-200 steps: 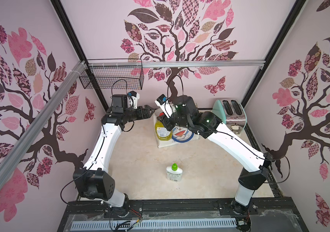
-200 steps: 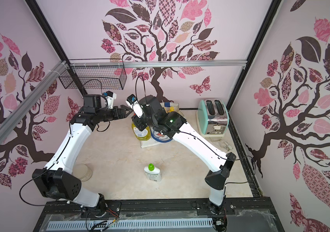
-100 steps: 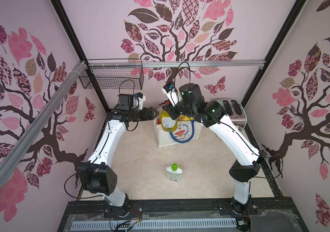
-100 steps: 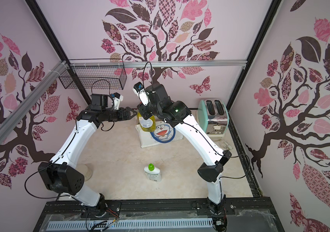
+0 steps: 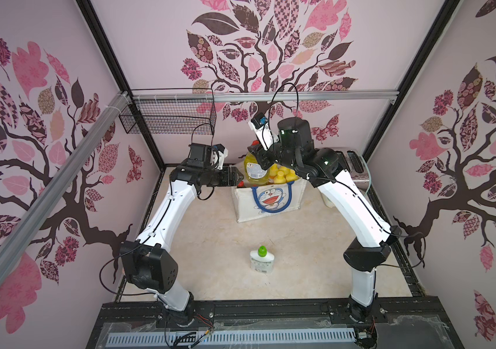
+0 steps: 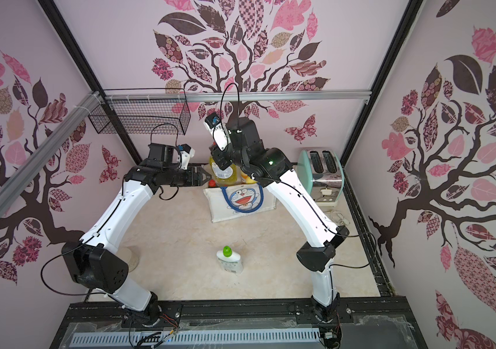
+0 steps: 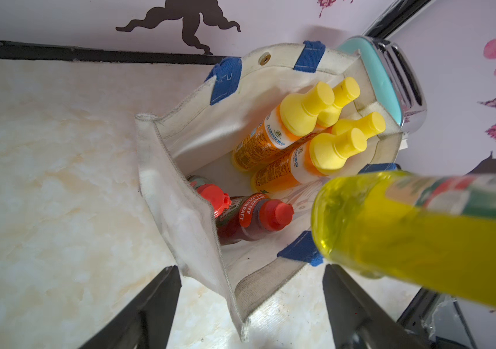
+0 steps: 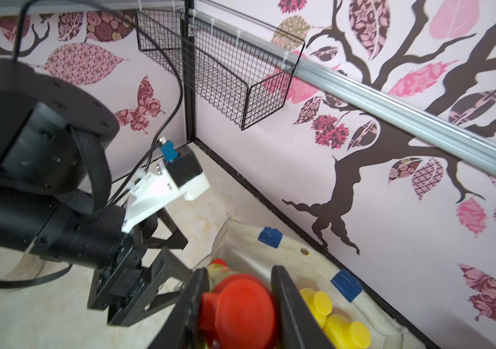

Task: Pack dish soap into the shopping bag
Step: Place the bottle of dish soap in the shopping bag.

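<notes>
The white shopping bag (image 5: 273, 201) with the blue cat print stands open at the back of the table. My right gripper (image 8: 239, 269) is shut on the red cap of a yellow-green dish soap bottle (image 5: 254, 169), which hangs over the bag's left part. Inside the bag lie several orange bottles (image 7: 270, 136) with yellow caps and two red-capped bottles (image 7: 249, 217). My left gripper (image 7: 249, 269) is open, its fingers on either side of the bag's near left corner. A white bottle with a green cap (image 5: 261, 258) stands alone at the table's front middle.
A mint-and-steel toaster (image 5: 355, 164) stands right of the bag against the back wall. A black wire basket (image 5: 168, 116) hangs in the back left corner. A white plug and cable (image 6: 338, 216) lie in front of the toaster.
My right arm has lifted the yellow-green bottle from in front of the bag to above its opening. My left gripper has moved right to the bag's corner and narrowed a little.
</notes>
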